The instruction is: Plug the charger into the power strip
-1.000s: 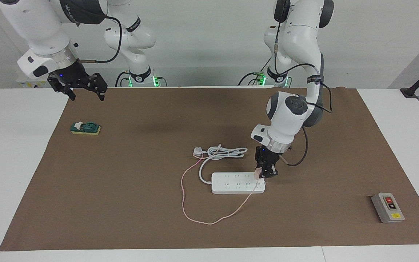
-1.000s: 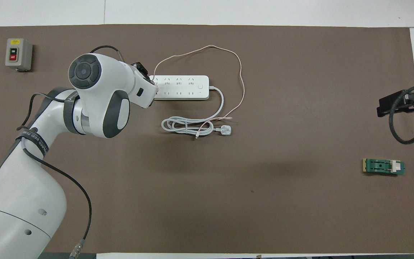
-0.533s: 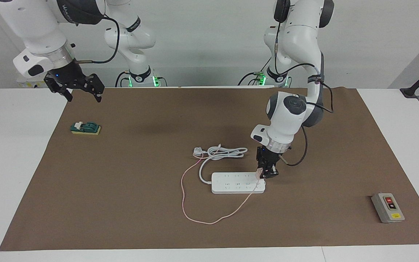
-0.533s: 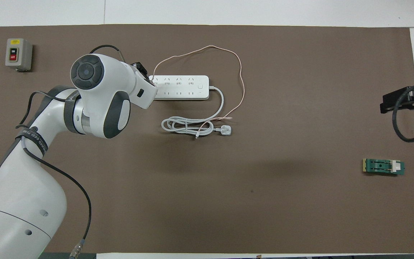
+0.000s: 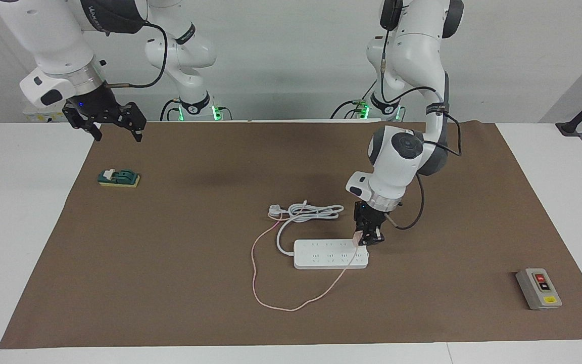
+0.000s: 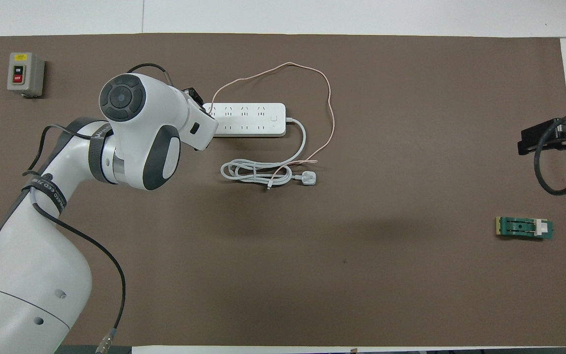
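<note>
**Charger held at the end socket of the power strip**

Since a second ago, the left end effector [image 5: 367,240] has shifted slightly along the strip's end, and the right end effector [image 5: 115,126] has barely moved.

Clamped on the charger [image 5: 357,238], the left end effector holds the small pink cube at the top face of the power strip [image 5: 330,254], at the strip's end toward the left arm's end of the bench. Whether the cube is seated in a socket cannot be told. Its thin pink cable [image 5: 291,307] runs over the strip, loops out across the brown mat [image 5: 170,283] farther from the robots, then curves back to the coiled white cord [image 5: 316,212] and white plug [image 5: 274,210] lying nearer to the robots than the strip.

Fingers apart and holding nothing, the right end effector waits in the air over the mat's corner at the right arm's end, above a green switch block [image 5: 118,178]. A grey button box [image 5: 538,288] sits well apart at the left arm's end.
</note>
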Action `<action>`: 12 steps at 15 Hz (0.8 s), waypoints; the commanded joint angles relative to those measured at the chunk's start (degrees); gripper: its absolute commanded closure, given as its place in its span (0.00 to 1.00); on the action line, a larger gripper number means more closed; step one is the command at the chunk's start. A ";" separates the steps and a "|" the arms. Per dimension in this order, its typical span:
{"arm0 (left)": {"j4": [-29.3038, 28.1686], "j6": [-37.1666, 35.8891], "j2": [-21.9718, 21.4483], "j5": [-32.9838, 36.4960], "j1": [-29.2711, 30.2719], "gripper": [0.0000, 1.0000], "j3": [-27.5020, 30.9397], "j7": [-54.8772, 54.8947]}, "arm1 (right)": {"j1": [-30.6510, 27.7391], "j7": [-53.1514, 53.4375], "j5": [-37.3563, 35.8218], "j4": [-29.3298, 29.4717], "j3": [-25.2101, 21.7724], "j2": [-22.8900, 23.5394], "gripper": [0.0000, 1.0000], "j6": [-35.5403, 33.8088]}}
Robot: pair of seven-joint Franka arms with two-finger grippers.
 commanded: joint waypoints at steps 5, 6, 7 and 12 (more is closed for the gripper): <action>-0.84 0.60 0.49 0.77 -1.12 1.00 0.58 -1.54 | -0.73 1.26 -0.68 -2.01 0.81 -1.43 0.00 0.97; -0.84 0.78 0.58 0.77 -1.12 1.00 0.50 -1.62 | -0.65 1.26 -0.68 -2.01 0.81 -1.43 0.00 0.97; -0.84 0.79 0.58 0.77 -1.12 1.00 0.58 -1.62 | -0.65 1.26 -0.68 -2.01 0.81 -1.43 0.00 0.97; -0.49 2.89 1.36 1.38 -1.12 1.00 0.67 -1.45 | -0.65 0.91 -0.68 -2.19 0.81 -1.60 0.00 -0.26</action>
